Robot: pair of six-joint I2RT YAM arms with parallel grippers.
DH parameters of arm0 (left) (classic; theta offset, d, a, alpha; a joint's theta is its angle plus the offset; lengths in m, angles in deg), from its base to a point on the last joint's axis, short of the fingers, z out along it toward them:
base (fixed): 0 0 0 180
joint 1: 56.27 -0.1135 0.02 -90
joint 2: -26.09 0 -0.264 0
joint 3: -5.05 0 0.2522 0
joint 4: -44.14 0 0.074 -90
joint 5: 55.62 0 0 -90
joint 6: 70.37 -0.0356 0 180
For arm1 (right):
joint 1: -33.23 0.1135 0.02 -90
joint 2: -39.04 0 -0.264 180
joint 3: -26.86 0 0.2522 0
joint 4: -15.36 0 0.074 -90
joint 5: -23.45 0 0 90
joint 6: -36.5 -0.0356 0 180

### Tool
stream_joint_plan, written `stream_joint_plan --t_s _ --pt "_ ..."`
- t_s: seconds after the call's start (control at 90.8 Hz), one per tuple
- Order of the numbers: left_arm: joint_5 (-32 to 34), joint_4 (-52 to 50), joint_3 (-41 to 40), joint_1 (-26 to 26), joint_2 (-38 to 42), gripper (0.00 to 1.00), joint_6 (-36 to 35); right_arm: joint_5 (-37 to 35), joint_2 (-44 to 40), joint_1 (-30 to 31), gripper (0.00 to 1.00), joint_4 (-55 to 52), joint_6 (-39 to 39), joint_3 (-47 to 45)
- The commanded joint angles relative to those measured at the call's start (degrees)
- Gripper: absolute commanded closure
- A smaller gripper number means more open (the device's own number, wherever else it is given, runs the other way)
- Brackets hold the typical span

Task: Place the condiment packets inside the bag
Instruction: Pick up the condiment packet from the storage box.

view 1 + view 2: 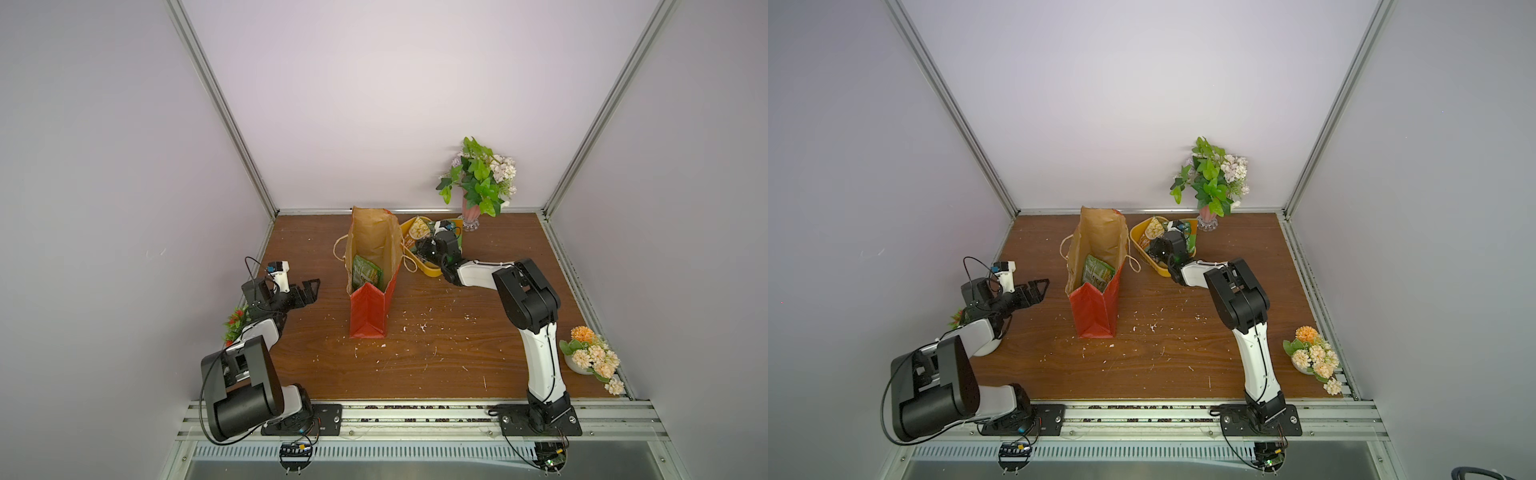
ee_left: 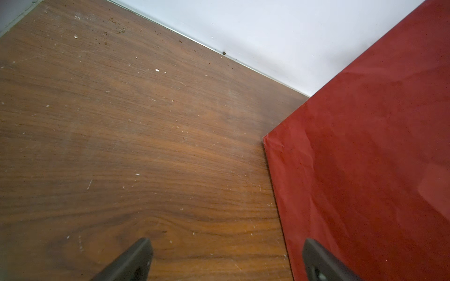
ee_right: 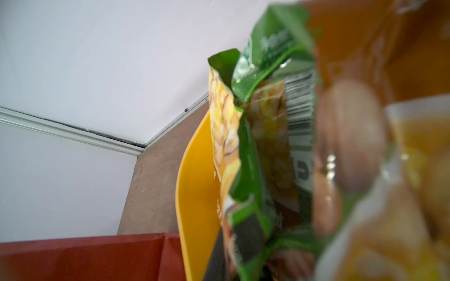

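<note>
The bag (image 1: 371, 307) stands upright just left of the counter's (image 1: 457, 353) middle. It is red outside and brown kraft inside, with its mouth wide open and its tan cord handles (image 1: 337, 248) drooping down both sides. One green packet (image 1: 365, 272) stands on edge inside, leaning on the wall. The other packets (image 1: 417, 227) are heaped in a yellow tray (image 1: 430, 272) at two o'clock from the bag, just beside it. The right wrist view shows them crumpled, glossy green with yellow food pictures.
</note>
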Motion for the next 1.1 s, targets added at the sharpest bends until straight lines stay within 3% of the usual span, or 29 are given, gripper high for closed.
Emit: stream_joint_plan --t_s 0.0,0.209,0.473,0.627,0.903,1.09 --pt "-1.36 0.46 0.89 -0.79 -0.24 0.01 -0.74 2.18 -7.64 -0.18 0.97 6.17 0.57 -3.79" --pt "-1.5 0.19 0.82 -0.79 -0.07 0.01 -0.92 5.01 -14.46 -0.2 0.95 4.94 2.32 -7.6" --pt "-1.54 0.07 0.82 -0.82 0.02 0.01 -1.09 8.41 -16.94 -0.37 0.92 4.66 1.07 -9.1" --pt "-1.54 0.1 0.83 -0.82 -0.07 0.01 -1.11 6.02 -22.15 -0.28 1.0 3.49 3.8 -12.31" --pt "-1.89 0.02 0.86 -0.8 -0.07 0.01 -1.1 0.79 -36.45 0.62 1.0 -4.01 10.74 -15.96" --pt "-1.89 0.11 0.62 -0.81 0.36 0.01 -1.19 -2.25 -43.47 4.95 1.0 -10.18 14.95 -13.41"
